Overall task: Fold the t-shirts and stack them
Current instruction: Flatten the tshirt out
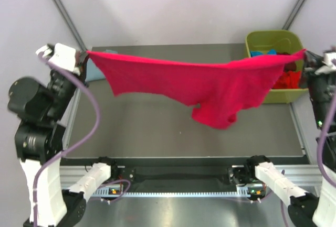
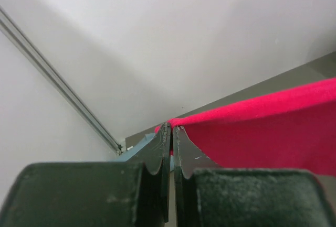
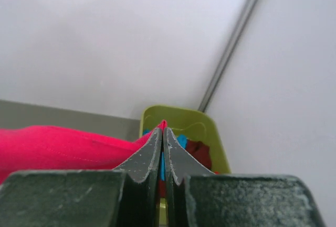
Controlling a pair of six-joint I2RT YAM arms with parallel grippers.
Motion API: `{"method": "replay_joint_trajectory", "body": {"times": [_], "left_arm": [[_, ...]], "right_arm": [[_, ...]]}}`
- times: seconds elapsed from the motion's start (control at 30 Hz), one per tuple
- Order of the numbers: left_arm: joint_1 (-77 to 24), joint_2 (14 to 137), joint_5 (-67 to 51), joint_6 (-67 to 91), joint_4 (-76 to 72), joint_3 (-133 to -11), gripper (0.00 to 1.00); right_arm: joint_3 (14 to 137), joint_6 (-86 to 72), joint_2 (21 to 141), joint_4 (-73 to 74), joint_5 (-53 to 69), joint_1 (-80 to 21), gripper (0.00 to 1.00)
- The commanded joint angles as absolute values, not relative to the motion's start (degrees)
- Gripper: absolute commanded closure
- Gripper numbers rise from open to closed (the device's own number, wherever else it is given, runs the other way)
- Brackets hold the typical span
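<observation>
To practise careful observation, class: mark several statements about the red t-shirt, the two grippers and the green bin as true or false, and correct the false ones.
1. The red t-shirt is stretched in the air between the left gripper and the right gripper. True.
2. The left gripper is open and empty. False: it is shut on a corner of the red t-shirt.
3. The green bin by the far right corner of the table holds blue and red cloth. True.
4. The red t-shirt lies folded on the table. False: it hangs unfolded above the table.
</observation>
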State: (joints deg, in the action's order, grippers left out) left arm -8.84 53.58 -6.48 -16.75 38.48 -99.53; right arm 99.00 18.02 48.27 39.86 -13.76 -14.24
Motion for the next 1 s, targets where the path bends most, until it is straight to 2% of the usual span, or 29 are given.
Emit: {"method": "replay_joint_trajectory", "body": {"times": [0.0,0.23,0.37,0.5,0.77,0.97], "left_arm": [[-8.9,50.3,-6.1,-18.5,38.6,-99.0,1.00],[-8.9,51.9,-3.3,-18.9,37.4,-104.0,1.00],[-8.8,55.0,-0.6,-21.9,34.0,-98.4,1.00],[-8.9,57.5,3.4,-25.8,23.2,-89.0,1.00],[-7.5,73.8,8.0,-30.9,10.1,-78.6,1.00],[-6.9,92.3,6.9,-35.2,7.3,-80.5,1.00]], "right_arm": [[101.9,17.6,45.8,38.8,-15.9,-11.1,1.00],[110.6,16.4,48.3,37.1,-14.7,-6.9,1.00],[110.5,17.4,52.1,32.6,-14.9,-6.8,1.00],[105.2,19.9,57.1,25.1,-13.9,-6.8,1.00],[89.7,24.6,67.2,16.0,-12.6,-6.6,1.00],[86.7,24.0,82.2,13.4,-9.6,-6.5,1.00]]}}
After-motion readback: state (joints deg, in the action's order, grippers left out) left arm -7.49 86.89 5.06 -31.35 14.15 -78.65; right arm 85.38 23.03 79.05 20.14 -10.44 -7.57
